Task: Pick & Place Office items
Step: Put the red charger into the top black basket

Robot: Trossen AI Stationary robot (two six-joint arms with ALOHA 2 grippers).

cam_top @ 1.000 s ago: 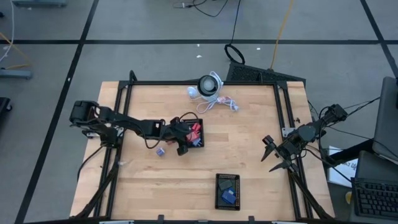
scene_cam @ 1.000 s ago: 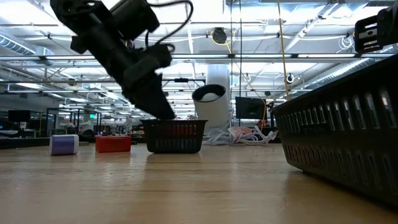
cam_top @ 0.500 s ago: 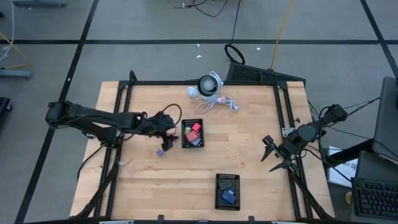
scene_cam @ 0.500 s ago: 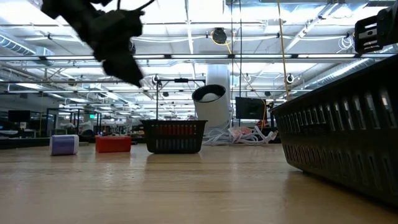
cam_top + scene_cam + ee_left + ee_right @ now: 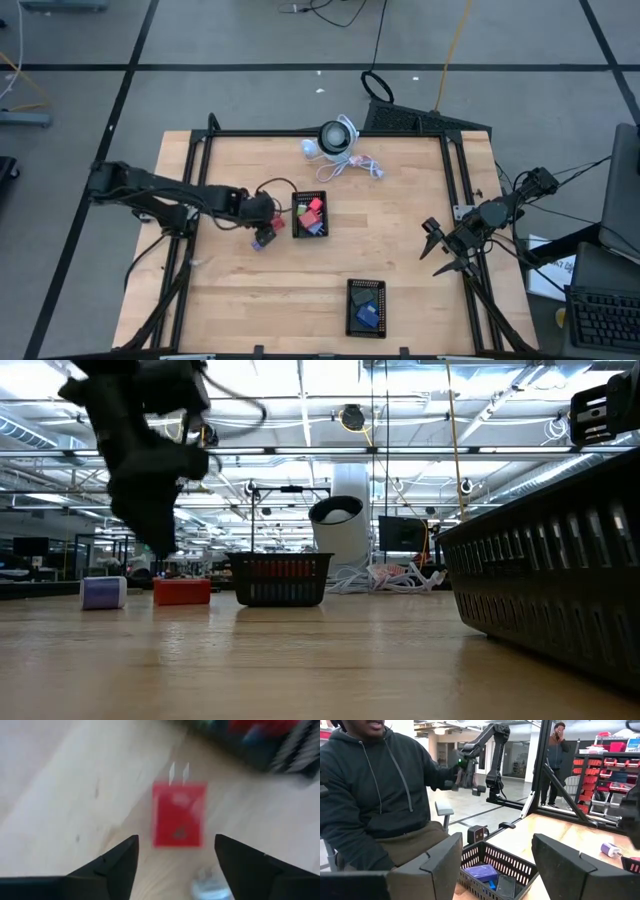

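The left tool (image 5: 268, 226) hovers spread over a red block (image 5: 179, 814) just beside the tray (image 5: 297, 229), while the right tool (image 5: 436, 245), also spread, waits far off.

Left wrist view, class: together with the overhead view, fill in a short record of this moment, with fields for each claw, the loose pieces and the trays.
left claw: open, hovering over the small red blocky piece with two metal prongs, not touching it
small pale-blue blocky piece: on the wooden table, beside the red one
right claw: open, waiting at the table's right edge
black mesh tray near the left claw: holds red and blue pieces
second black mesh tray near the front edge: holds blue pieces
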